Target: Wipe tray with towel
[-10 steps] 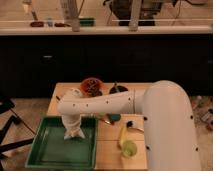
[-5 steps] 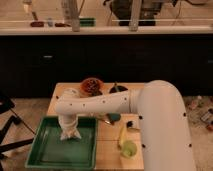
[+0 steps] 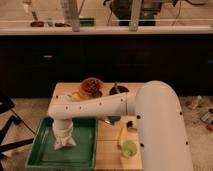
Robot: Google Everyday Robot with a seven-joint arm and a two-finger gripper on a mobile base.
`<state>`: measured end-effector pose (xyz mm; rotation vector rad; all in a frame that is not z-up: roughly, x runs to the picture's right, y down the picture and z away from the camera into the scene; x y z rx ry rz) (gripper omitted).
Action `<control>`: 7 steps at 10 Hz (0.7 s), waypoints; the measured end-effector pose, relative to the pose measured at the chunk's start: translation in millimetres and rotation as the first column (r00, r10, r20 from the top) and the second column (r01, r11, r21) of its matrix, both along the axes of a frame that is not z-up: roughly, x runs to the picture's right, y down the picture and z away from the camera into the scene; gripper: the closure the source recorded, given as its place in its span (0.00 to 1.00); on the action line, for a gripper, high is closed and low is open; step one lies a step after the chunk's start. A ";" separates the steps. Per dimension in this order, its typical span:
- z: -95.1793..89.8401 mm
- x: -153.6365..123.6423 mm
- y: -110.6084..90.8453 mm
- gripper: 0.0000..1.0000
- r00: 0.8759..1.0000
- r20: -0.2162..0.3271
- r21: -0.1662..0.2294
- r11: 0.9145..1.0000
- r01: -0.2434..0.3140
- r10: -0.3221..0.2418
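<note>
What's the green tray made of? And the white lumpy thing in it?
Tray: probably plastic, since it is smooth and evenly green with a faint sheen. Towel: soft cloth or paper, bunched and crumpled; I can't tell which. The gripper is at its top, over the tray.

Your gripper (image 3: 63,136) is hanging over the tray (image 3: 84,144) at the counter's (image 3: 107,151) front-left corner. The towel (image 3: 65,144) is wrapping its tip, so you are not seeing how it is gripping. The arm (image 3: 160,120) is hiding the counter's right edge and both right corners, and is running off the bottom of the view. It is also covering part of a dark object (image 3: 118,90) by the back edge, which you cannot identify. The bowl's (image 3: 91,86) contents are too small to tell.
</note>
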<state>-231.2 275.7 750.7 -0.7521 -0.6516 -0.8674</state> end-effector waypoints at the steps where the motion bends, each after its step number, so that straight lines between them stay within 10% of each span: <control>1: -8.5 1.9 6.4 0.99 1.000 0.004 -0.006 1.000 0.023 -0.023; 7: -11.3 51.1 -5.2 0.99 0.993 -0.115 0.011 0.999 0.041 -0.039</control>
